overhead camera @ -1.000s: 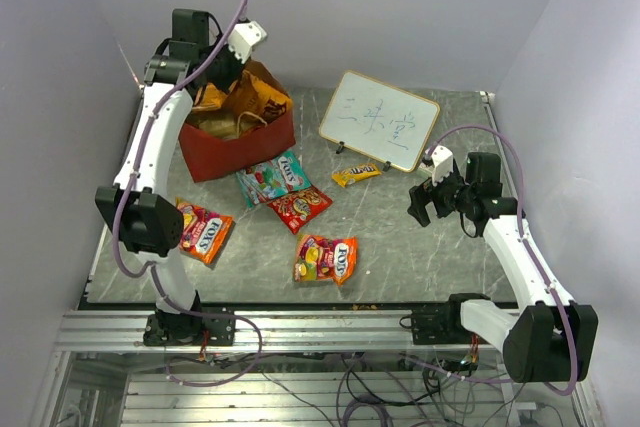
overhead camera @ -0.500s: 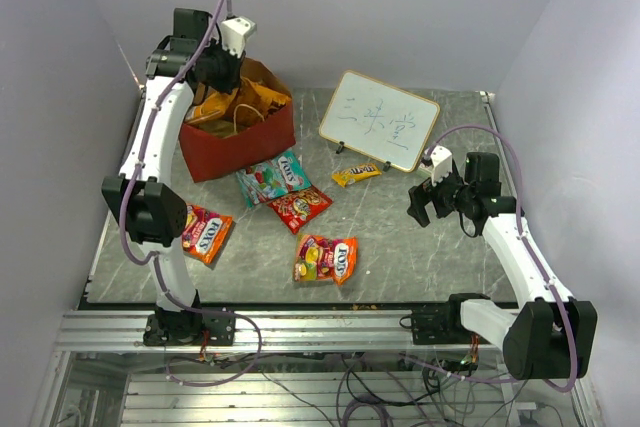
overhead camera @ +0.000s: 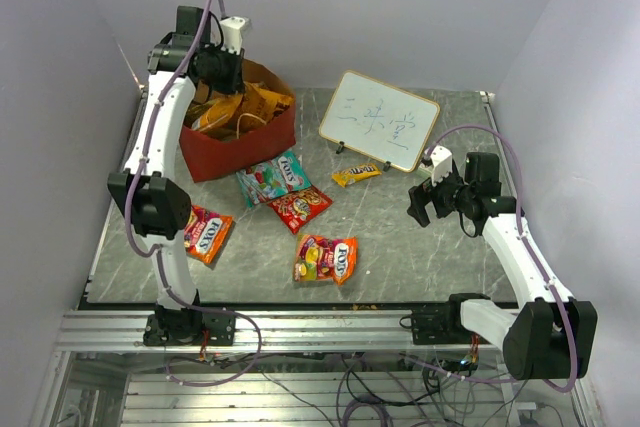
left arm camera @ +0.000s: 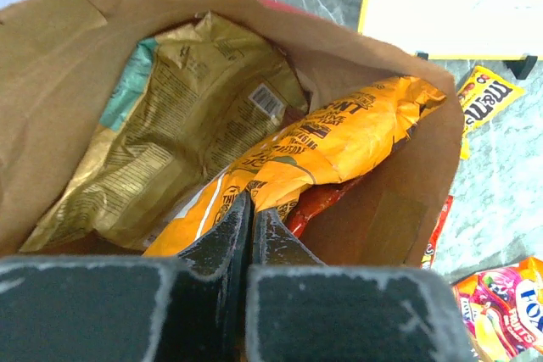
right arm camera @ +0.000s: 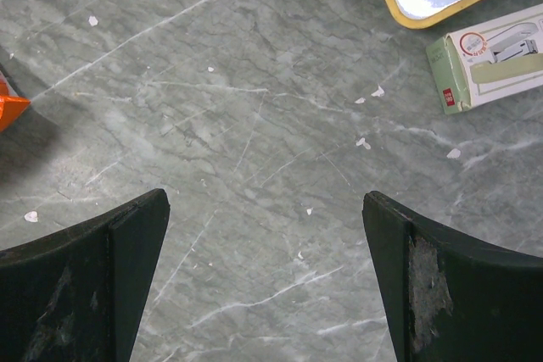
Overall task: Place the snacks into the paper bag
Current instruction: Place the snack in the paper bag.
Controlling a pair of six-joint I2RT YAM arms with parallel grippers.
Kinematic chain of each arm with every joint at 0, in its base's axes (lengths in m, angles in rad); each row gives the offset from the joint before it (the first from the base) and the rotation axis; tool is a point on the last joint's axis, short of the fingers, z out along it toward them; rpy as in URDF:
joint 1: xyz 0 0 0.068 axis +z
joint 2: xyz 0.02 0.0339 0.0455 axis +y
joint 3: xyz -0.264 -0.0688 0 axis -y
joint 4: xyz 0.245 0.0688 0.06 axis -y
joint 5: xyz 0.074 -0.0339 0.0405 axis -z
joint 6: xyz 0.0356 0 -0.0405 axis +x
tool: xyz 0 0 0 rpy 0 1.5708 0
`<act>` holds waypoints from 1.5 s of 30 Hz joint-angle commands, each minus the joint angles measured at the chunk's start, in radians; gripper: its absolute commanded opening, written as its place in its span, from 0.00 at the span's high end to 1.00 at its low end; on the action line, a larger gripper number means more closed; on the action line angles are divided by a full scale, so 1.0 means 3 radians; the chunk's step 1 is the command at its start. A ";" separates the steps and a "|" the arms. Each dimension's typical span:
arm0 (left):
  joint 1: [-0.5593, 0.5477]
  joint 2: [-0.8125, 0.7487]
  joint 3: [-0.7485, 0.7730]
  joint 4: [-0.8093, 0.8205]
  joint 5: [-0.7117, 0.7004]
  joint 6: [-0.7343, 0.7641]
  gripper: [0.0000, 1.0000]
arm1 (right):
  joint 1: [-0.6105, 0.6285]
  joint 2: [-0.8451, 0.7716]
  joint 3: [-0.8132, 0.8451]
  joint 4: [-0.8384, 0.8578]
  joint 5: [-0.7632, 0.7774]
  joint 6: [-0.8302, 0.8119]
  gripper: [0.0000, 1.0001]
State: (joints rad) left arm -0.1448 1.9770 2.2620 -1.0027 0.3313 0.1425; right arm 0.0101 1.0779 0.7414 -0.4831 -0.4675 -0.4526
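Orange chip bag (left arm camera: 339,146) lies inside the paper bag (left arm camera: 399,201), left hand (left arm camera: 249,209) shut on it; next, open to let it go in the bag.

"FOX'S" on orange packet (overhead camera: 205,234), teal packet (overhead camera: 272,178), multicolour packet (overhead camera: 326,258). "m&m's" on yellow pack (left arm camera: 485,97). Whiteboard (overhead camera: 380,119): blue handwritten characters, not legible. Orange chip bag (left arm camera: 339,146): print too crumpled to read in full.
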 commanded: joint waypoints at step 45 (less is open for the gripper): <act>0.0024 -0.0041 -0.0008 -0.0147 -0.0894 0.0840 0.38 | -0.0024 0.0051 -0.0029 0.0025 -0.0042 -0.0029 0.02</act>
State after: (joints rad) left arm -0.1410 2.0323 2.2486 -1.0462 0.0456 0.4114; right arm 0.0101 1.0889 0.7414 -0.4831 -0.4679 -0.4530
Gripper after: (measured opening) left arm 0.606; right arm 0.978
